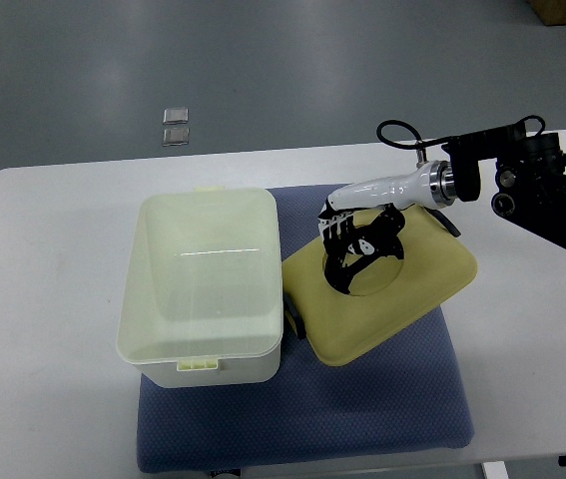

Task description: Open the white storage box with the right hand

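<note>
A white table (53,299) is filling most of the top view, with grey floor showing beyond its far edge. A blue-grey mat (382,419) is lying across the middle of the table, reaching toward the near edge. The white storage box (203,284) is sitting on the left part of that mat, its lid off and a small latch tab (199,365) showing at the near side; the box is looking open. Just to its right, the box's yellowish lid is being held over the mat, turned at an angle, its near-left corner lying close beside the box. The right arm (552,195) is coming in from the right edge, black at the joint and white along the forearm, reaching leftward over the lid. The right hand (357,244) is holding the lid, its black fingers (337,239) closed on its handle, apart from the box and a little to the right of it. Two small clear square pieces (176,128) are lying on the floor beyond the table.
</note>
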`<state>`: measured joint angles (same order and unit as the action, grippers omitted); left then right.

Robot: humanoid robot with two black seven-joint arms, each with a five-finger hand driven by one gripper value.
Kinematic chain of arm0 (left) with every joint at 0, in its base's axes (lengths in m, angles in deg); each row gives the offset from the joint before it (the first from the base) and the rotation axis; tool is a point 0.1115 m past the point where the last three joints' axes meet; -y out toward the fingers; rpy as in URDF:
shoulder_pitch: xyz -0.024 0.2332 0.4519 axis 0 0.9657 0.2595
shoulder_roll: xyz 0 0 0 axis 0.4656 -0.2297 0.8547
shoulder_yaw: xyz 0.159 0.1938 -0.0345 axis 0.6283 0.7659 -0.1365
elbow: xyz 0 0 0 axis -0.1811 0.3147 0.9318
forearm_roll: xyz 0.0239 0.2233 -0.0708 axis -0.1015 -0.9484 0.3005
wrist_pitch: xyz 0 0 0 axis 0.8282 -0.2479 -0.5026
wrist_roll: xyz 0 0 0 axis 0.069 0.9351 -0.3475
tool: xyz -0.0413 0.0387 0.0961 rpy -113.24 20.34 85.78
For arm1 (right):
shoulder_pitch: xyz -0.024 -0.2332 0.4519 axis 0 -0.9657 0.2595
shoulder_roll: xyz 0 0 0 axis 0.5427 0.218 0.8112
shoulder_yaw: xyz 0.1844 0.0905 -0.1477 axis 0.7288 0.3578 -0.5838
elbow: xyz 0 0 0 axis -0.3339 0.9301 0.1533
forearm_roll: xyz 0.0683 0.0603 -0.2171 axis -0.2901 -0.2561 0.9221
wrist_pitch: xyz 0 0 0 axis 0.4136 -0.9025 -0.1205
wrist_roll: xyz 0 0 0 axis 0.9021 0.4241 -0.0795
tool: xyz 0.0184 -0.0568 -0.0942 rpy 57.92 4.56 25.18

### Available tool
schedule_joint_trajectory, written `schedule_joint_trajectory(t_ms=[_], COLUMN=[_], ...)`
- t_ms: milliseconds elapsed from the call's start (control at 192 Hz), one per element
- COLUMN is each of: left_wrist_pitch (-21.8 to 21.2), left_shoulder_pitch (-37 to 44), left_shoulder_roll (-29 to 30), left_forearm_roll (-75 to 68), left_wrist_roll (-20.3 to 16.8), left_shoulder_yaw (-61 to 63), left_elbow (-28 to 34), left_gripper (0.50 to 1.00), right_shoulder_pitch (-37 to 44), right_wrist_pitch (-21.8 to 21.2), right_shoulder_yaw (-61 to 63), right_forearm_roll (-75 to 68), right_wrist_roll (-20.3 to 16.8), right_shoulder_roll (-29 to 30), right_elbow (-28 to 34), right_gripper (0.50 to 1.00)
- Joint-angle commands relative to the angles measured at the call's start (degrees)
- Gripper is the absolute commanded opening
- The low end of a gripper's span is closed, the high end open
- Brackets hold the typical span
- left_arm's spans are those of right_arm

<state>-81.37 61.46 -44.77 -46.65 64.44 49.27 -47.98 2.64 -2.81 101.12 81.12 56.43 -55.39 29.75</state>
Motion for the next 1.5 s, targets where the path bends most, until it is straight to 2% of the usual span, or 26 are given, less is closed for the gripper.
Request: schedule_joint_trajectory(t_ms=[0,5,10,16,21,26,31,366,418,475,621,695,836,903,987,1044,1055,1102,1164,1295,1384,1493], left_wrist_pitch=[0.0,0.0,0.09,0.09,0.0,0.0,0.0,0.0,0.0,0.0,0.0,0.0,0.0,0.09,0.09,0.0,0.0,0.0,0.0,0.0,0.0,0.0], left_shoulder_pitch=[0.0,0.0,0.0,0.0,0.0,0.0,0.0,0.0,0.0,0.0,0.0,0.0,0.0,0.09,0.09,0.09,0.09,0.09,0.09,0.09,0.09,0.09], left_shoulder_roll=[0.0,0.0,0.0,0.0,0.0,0.0,0.0,0.0,0.0,0.0,0.0,0.0,0.0,0.0,0.0,0.0,0.0,0.0,0.0,0.0,0.0,0.0], left_forearm_roll=[0.0,0.0,0.0,0.0,0.0,0.0,0.0,0.0,0.0,0.0,0.0,0.0,0.0,0.0,0.0,0.0,0.0,0.0,0.0,0.0,0.0,0.0], left_wrist_roll=[0.0,0.0,0.0,0.0,0.0,0.0,0.0,0.0,0.0,0.09,0.0,0.0,0.0,0.0,0.09,0.09,0.09,0.0,0.09,0.09,0.09,0.09], left_shoulder_yaw=[-0.01,-0.01,-0.01,-0.01,-0.01,-0.01,-0.01,0.08,0.08,0.08,0.08,0.08,0.08,0.08,0.08,0.08,0.08,0.08,0.08,0.08,0.08,0.08], left_elbow=[-0.04,-0.04,0.04,0.04,0.04,0.04,0.04,0.04,0.04,0.04,0.04,0.04,-0.04,-0.04,-0.13,-0.22,-0.22,-0.22,-0.13,-0.04,-0.22,-0.48], left_gripper=[1.0,1.0,1.0,1.0,1.0,1.0,1.0,1.0,1.0,1.0,1.0,1.0,1.0,1.0,1.0,1.0,1.0,1.0,1.0,1.0,1.0,1.0], right_shoulder_pitch=[-0.45,-0.45,-0.53,-0.53,-0.62,-0.62,-0.8,-1.24,-0.97,-0.71,1.13,1.22,-0.53,-3.17,-5.28,-6.95,-6.95,-8.09,-8.88,-11.43,-13.54,-16.27], right_wrist_pitch=[0.41,0.41,0.5,0.5,0.59,0.59,0.59,-0.38,-2.05,-5.85,-5.85,-5.85,-5.85,-3.54,1.2,8.22,8.23,14.9,19.92,20.8,20.36,16.76], right_shoulder_yaw=[0.09,0.09,0.09,0.09,0.09,0.09,0.09,0.09,0.35,1.06,5.63,9.58,20.04,23.38,25.05,25.14,25.14,25.14,25.05,25.14,25.31,25.31], right_forearm_roll=[-0.09,-0.09,-0.09,-0.09,-0.09,-0.09,-0.09,-0.96,-1.14,-1.58,-5.36,-8.52,-21.18,-32.61,-49.48,-63.26,-63.28,-73.46,-83.04,-95.09,-97.64,-97.91], right_wrist_roll=[-0.01,-0.01,-0.01,-0.01,-0.01,-0.01,0.08,0.08,0.08,0.08,0.08,0.08,0.08,-0.71,-5.37,-7.65,-7.65,-8.36,-8.44,-7.83,-7.65,-7.56], right_shoulder_roll=[0.8,0.8,0.8,0.8,0.8,0.8,0.8,-0.69,-1.49,-3.42,-6.32,-6.32,-2.54,0.45,2.56,3.96,3.96,5.46,6.16,6.78,8.45,9.59], right_elbow=[-1.82,-1.82,-2.0,-2.0,-2.17,-2.17,-2.35,-2.7,-1.82,-0.86,0.64,-1.47,-11.93,-15.01,-17.12,-17.55,-17.55,-17.55,-17.64,-17.73,-17.73,-17.73], right_gripper=[0.685,0.686,0.786,0.787,0.88,0.881,0.943,0.946,0.946,0.946,0.946,0.946,0.944,0.944,0.944,0.944,0.944,0.944,0.944,0.944,0.946,0.946])
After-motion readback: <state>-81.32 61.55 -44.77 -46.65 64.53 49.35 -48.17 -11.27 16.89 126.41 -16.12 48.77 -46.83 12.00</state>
